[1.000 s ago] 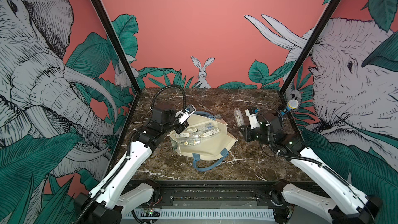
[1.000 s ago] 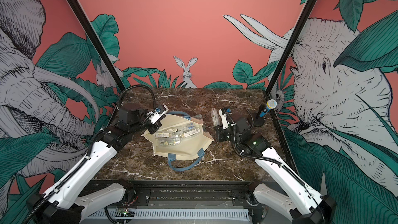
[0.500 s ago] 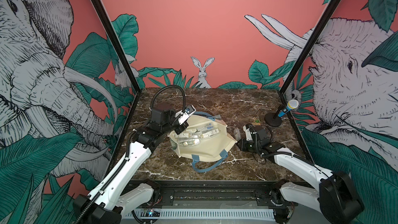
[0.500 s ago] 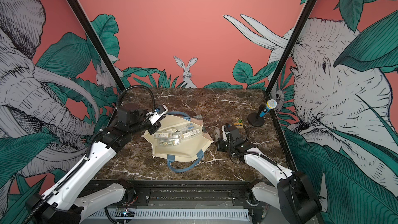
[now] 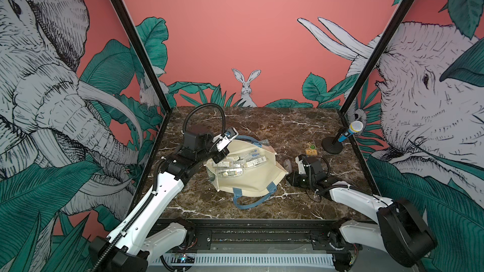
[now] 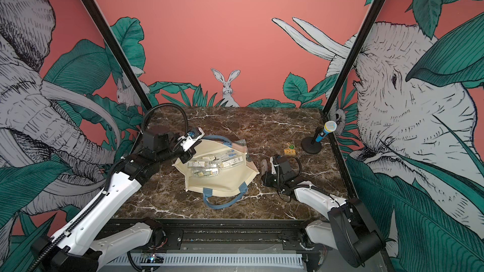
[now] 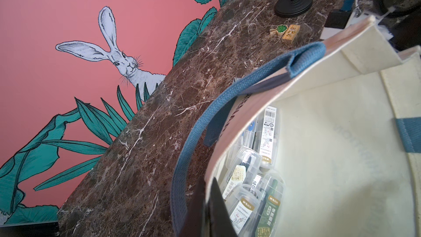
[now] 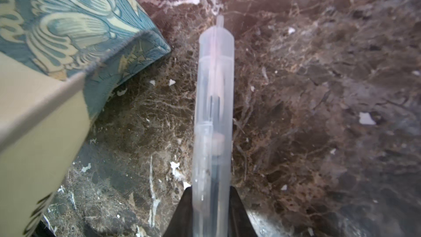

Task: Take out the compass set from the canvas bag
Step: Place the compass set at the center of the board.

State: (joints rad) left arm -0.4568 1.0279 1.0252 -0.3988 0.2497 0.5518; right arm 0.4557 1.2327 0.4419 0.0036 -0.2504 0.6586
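Handling call: compass set (image 8: 215, 101) is a clear hard-plastic tube with dark metal parts inside. I'd expect it to be light, rigid and smooth-walled, so likely slippery and free to roll or swivel in a two-point pinch. The thin wall could crack under a hard squeeze, so moderate force should do. The best hold looks like across the body, near one end as it is held here, or closer to mid-length if it droops.

Right gripper (image 8: 211, 210), bottom centre of the right wrist view, has its jaws narrowed onto the tube's near end. One dark finger sits on each side and the tube points straight up the frame. The set is out of the bag and low over the marble table (image 8: 319, 87). It is just beside the leaf-printed corner of the canvas bag (image 8: 34, 110) at upper left, not touching it. I can't tell if the tube rests on the table.

In a top view the bag sits mid-frame, soft and slumped, with its blue handle (image 5: 248, 202) looped toward the bottom edge. Several more clear cases (image 5: 235, 164) lie inside the open mouth.

Left gripper (image 7: 208, 201), bottom centre of the left wrist view, is fully closed on the bag's rim. The fabric is pinched between its fingers, propping the mouth open.

Further up the frame, right of centre, are wooden blocks (image 5: 311, 151) and then a microphone (image 5: 348, 133) on its stand. Both are well apart from the bag.
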